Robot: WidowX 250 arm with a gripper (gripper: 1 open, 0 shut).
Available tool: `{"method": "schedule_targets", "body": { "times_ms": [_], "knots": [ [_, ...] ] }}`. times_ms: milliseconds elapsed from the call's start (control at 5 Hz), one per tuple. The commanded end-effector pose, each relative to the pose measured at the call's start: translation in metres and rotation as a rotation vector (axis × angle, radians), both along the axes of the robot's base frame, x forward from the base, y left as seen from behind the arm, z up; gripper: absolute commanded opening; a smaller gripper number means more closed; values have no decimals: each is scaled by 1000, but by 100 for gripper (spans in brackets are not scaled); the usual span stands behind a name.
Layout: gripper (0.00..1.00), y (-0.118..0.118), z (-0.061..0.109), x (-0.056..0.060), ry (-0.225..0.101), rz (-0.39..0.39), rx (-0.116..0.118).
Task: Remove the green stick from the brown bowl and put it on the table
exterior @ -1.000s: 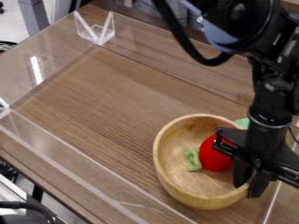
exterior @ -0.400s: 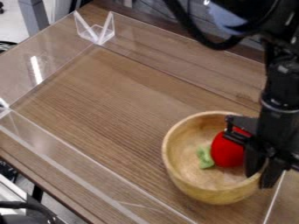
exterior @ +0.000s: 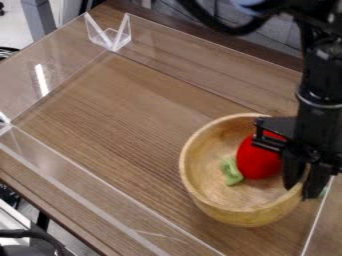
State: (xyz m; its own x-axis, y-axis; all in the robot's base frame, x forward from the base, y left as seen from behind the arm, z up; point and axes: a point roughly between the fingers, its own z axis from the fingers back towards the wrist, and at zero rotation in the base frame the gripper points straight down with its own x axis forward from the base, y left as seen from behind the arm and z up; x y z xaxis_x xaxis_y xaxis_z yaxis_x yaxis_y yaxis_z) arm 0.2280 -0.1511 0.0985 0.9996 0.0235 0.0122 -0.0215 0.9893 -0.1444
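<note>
The brown bowl (exterior: 214, 195) sits at the table's (exterior: 120, 120) near right. Inside it a short green stick (exterior: 234, 173) shows, its end poking out from under a red round toy (exterior: 258, 158). My gripper (exterior: 302, 172) points down at the bowl's right side. One black finger is inside the bowl against the red toy and the other is outside the rim. The jaws look shut on the bowl's right rim, and the bowl seems raised on that side. The rest of the stick is hidden by the toy and the gripper.
Low clear acrylic walls (exterior: 40, 80) edge the tabletop, with a clear corner bracket (exterior: 110, 33) at the back left. The right wall stands close beside the bowl and my gripper.
My gripper has risen, and the bowl has come up with it and tipped slightly. The red toy and green stick shifted inside the bowl.
</note>
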Motion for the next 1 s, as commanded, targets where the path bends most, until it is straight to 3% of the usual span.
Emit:
{"method": "schedule_targets", "body": {
  "times_ms": [0,200,800],
  "knots": [
    [0,-4,-4,12,-48,-21,-29],
    [0,-2,-22,19,-50,-44,-34],
    [0,-5,32,9,-110,-103,-53]
  ]
}}
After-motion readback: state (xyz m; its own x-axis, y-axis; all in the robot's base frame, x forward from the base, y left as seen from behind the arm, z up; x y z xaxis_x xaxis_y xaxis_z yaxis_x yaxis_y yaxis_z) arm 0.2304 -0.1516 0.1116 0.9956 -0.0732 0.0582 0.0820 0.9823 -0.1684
